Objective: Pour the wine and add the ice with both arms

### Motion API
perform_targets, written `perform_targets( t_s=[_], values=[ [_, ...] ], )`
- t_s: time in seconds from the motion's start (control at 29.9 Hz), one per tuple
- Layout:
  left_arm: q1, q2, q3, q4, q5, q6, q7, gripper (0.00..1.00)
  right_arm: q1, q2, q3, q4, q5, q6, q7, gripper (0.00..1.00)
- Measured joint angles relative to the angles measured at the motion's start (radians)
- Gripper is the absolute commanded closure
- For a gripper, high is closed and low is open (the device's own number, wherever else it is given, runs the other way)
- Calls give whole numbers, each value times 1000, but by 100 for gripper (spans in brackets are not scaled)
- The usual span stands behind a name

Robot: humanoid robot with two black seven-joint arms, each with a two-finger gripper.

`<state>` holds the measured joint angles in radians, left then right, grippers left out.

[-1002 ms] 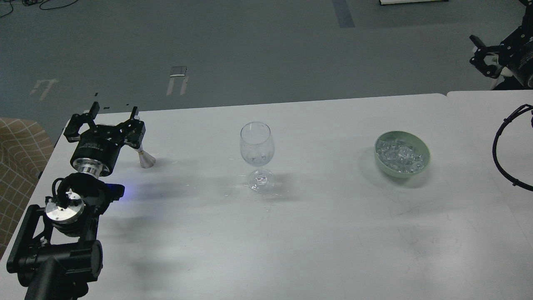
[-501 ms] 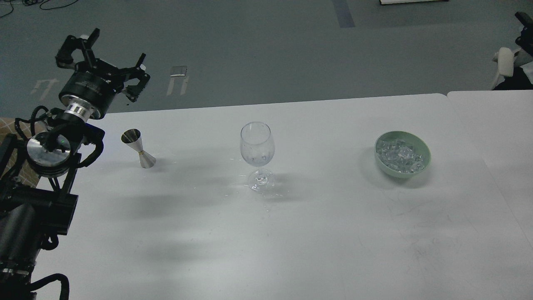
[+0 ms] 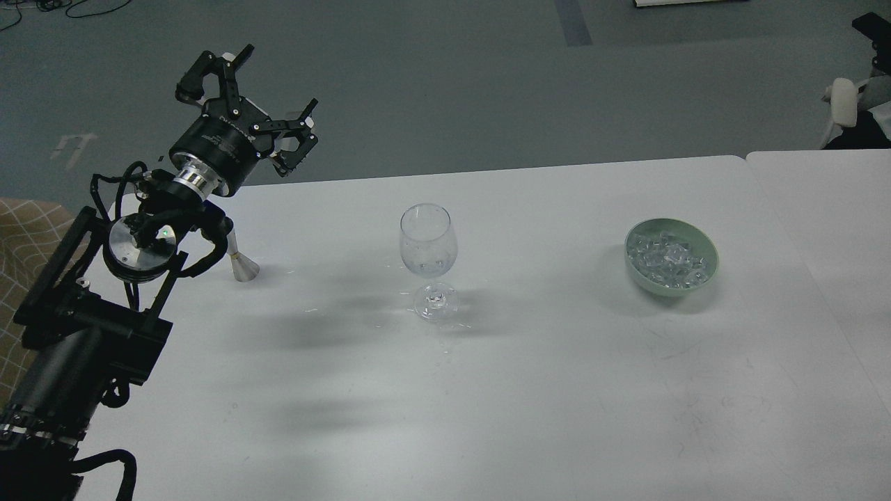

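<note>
A clear wine glass (image 3: pixel 429 243) stands upright at the table's middle. A little clear wine (image 3: pixel 429 265) glints low in its bowl and is barely visible. The ice (image 3: pixel 669 256) is a heap of small clear cubes in a pale green bowl (image 3: pixel 704 277) at the right. My left arm (image 3: pixel 139 250) comes in from the lower left. Its gripper (image 3: pixel 280 78) is open and empty, raised past the table's far edge, up and left of the glass. A small steel jigger (image 3: pixel 243 266) stands on the table, partly hidden behind the arm. My right gripper is out of view.
The white table (image 3: pixel 487 390) meets a second white table (image 3: pixel 828 202) at the right. Grey floor lies beyond the far edge. A white object (image 3: pixel 842 92) and a dark part (image 3: pixel 873 22) show at the top right corner.
My left gripper, open, has risen higher and swung up and to the right, with the jigger still standing on the table. The right gripper has left the view at the top right.
</note>
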<state>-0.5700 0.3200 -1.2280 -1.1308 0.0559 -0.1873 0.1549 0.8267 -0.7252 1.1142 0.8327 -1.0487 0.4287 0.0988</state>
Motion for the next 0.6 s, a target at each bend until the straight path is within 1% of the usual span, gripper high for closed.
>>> perform_targets(
  t_s=[0.03, 0.1, 0.23, 0.27, 0.37, 0.4, 0.47, 0.57, 0.6],
  values=[
    [1, 0, -6, 0, -5, 0, 1, 10, 0, -3, -10, 13, -45, 0, 13, 0],
    [6, 0, -27, 0, -11, -4, 4, 10, -2, -10, -33, 43, -115, -1, 25, 0],
    [34, 0, -60, 0, -14, -18, 10, 9, -5, -42, -116, 130, -177, 0, 30, 0],
    [36, -1, -63, 1, -14, -28, 11, 9, -4, -61, -133, 147, -180, 0, 31, 0],
    [41, -4, -68, 5, -15, -97, 11, 8, 8, -125, -184, 196, -184, 1, 33, 0],
    [44, -5, -70, 6, -15, -119, 9, 6, 17, -133, -198, 208, -185, 1, 33, 0],
    [54, -8, -78, 6, -8, -142, 3, 4, 37, -138, -225, 220, -197, 1, 33, 2],
    [73, -9, -97, 6, -5, -148, 0, 3, 74, -143, -292, 236, -264, 1, 33, 4],
    [80, -9, -102, 6, -8, -147, 0, 3, 88, -143, -319, 240, -300, 1, 33, 10]
  ],
)
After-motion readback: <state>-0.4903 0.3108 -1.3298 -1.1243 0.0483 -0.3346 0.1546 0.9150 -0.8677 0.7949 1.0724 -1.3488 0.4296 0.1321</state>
